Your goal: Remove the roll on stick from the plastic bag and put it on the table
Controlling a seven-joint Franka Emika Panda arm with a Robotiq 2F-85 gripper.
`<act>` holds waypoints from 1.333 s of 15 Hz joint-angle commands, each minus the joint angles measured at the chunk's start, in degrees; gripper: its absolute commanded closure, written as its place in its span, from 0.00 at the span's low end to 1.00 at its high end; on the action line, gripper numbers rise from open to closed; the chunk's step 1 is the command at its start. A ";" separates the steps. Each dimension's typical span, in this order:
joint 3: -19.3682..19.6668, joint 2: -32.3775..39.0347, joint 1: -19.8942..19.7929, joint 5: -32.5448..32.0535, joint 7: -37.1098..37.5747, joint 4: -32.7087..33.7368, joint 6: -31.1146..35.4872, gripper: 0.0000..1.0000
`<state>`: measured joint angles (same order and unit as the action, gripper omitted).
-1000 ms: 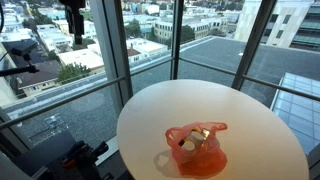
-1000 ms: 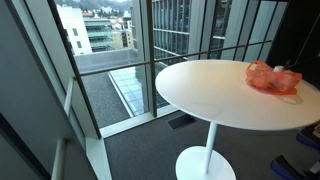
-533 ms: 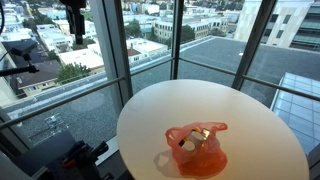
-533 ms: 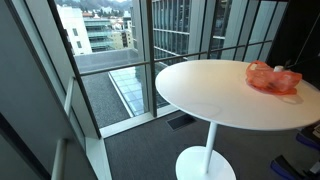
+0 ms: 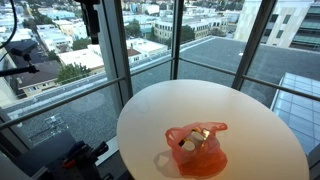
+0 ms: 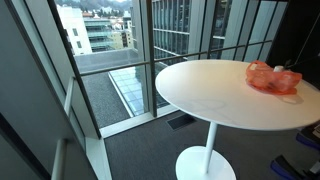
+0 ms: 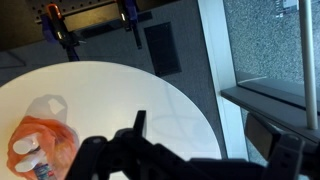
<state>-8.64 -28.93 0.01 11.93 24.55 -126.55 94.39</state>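
Note:
An orange plastic bag (image 5: 196, 150) lies on the round white table (image 5: 250, 120), near its front edge. It also shows in an exterior view (image 6: 272, 76) and at the lower left of the wrist view (image 7: 40, 150). Small pale items (image 5: 190, 142) lie inside it, also seen in the wrist view (image 7: 26, 147). I cannot tell which is the roll on stick. My gripper (image 5: 90, 18) hangs high above the floor, left of the table and far from the bag. In the wrist view the gripper (image 7: 205, 140) is a dark shape with its fingers (image 7: 139, 122) wide apart and empty.
Tall glass windows with dark frames (image 5: 178, 40) stand close behind the table. The table rests on a single white pedestal (image 6: 207, 150) on grey carpet. Clamps are fixed to the edge of a metal stand beyond the table in the wrist view.
My gripper has shifted a little to the right in the exterior view, towards the table. The bag and its contents have not moved.

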 commanded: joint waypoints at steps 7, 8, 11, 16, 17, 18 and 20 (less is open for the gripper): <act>2.89 1.10 -7.68 -13.92 4.15 0.01 7.82 0.00; 3.48 1.56 -8.31 -14.81 4.30 -0.15 9.06 0.00; 5.55 3.56 -9.99 -15.95 4.74 -0.38 12.05 0.00; 9.91 8.19 -11.80 -14.12 4.20 -0.05 14.03 0.00; 10.63 9.06 -12.03 -13.98 4.22 0.11 13.98 0.00; 11.39 9.94 -12.18 -13.74 4.05 0.44 13.48 0.00; 12.58 11.35 -12.47 -13.52 4.10 0.96 12.83 0.00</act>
<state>2.60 -19.79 -12.05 -2.81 27.78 -127.37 108.08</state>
